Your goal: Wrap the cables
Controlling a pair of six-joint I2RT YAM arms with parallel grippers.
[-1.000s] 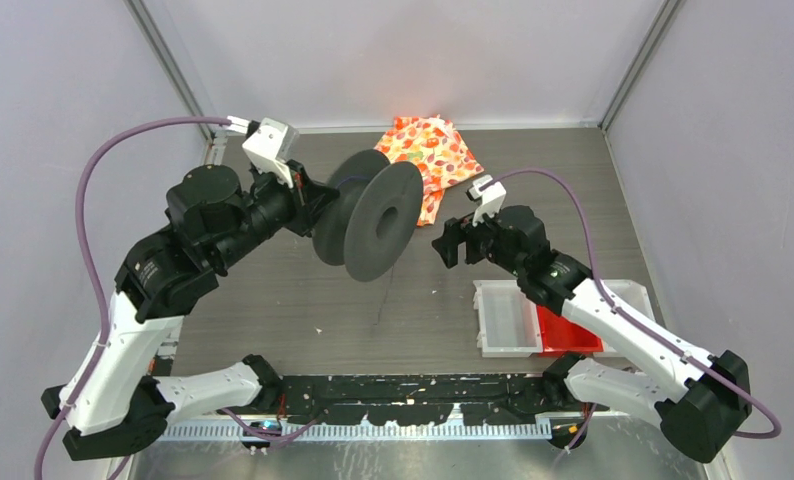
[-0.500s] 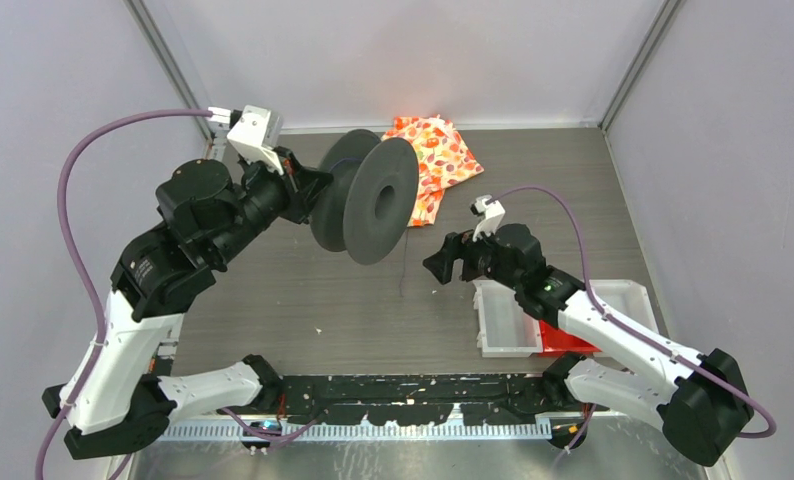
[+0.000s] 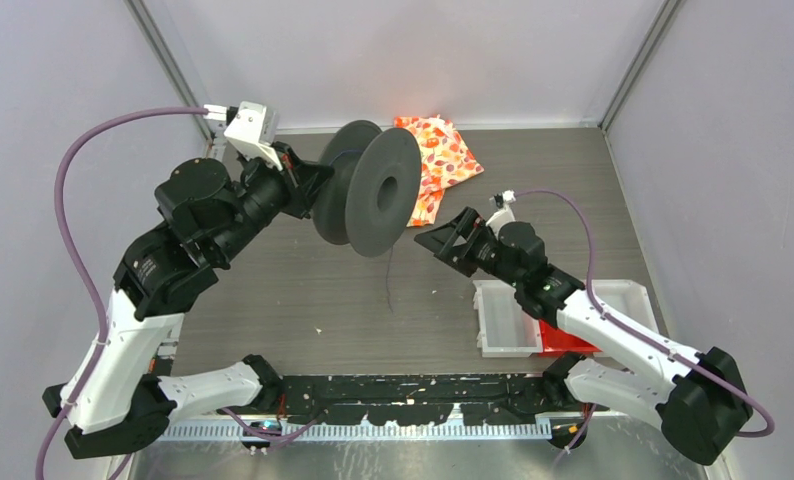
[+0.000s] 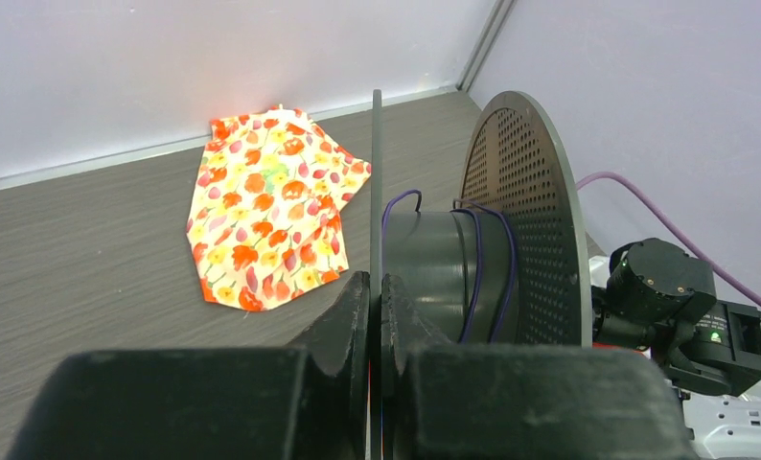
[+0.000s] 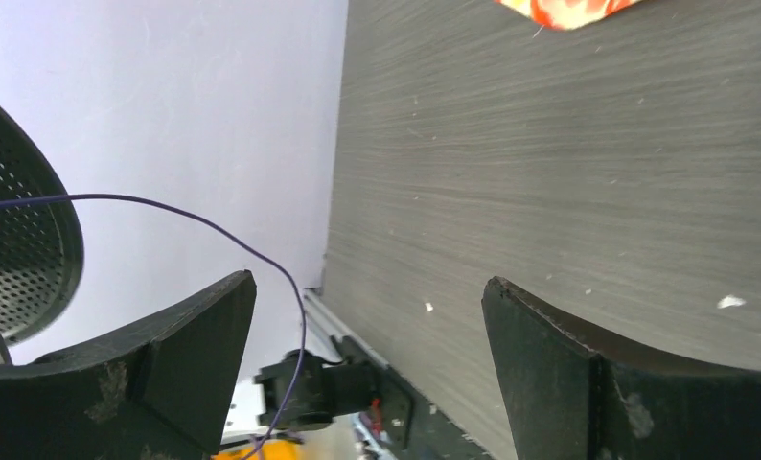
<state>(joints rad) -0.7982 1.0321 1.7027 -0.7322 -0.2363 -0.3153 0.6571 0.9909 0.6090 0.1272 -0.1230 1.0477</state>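
Turns of thin dark cable (image 4: 476,259) sit loosely around the hub of a dark grey plastic spool with perforated flanges (image 3: 368,198). One free strand (image 3: 390,280) hangs from the spool's 6 o'clock side toward the grey wood-grain counter (image 3: 303,300). In the top view the spool stands on edge at about 11 o'clock from the counter's middle.

We find the left end effector (image 4: 377,287) clenched on the rim of the spool's near flange, with the thin disc pinched between its two fingers.

The right end effector (image 3: 443,240) sits at roughly 4 o'clock of the spool, near it but apart. It is released, with its jaws spread wide and nothing between the pads. From its wrist camera we see the strand (image 5: 99,196) arc away from the flange at 9 o'clock and drop between the fingers, nearer the left finger (image 5: 166,345) and touching neither.

An orange floral cloth (image 3: 438,155) lies flat at 1 o'clock by the back wall. A white plastic tray (image 3: 508,320) rests at 4 o'clock, with a red piece (image 3: 563,335) just beside it under the right arm.
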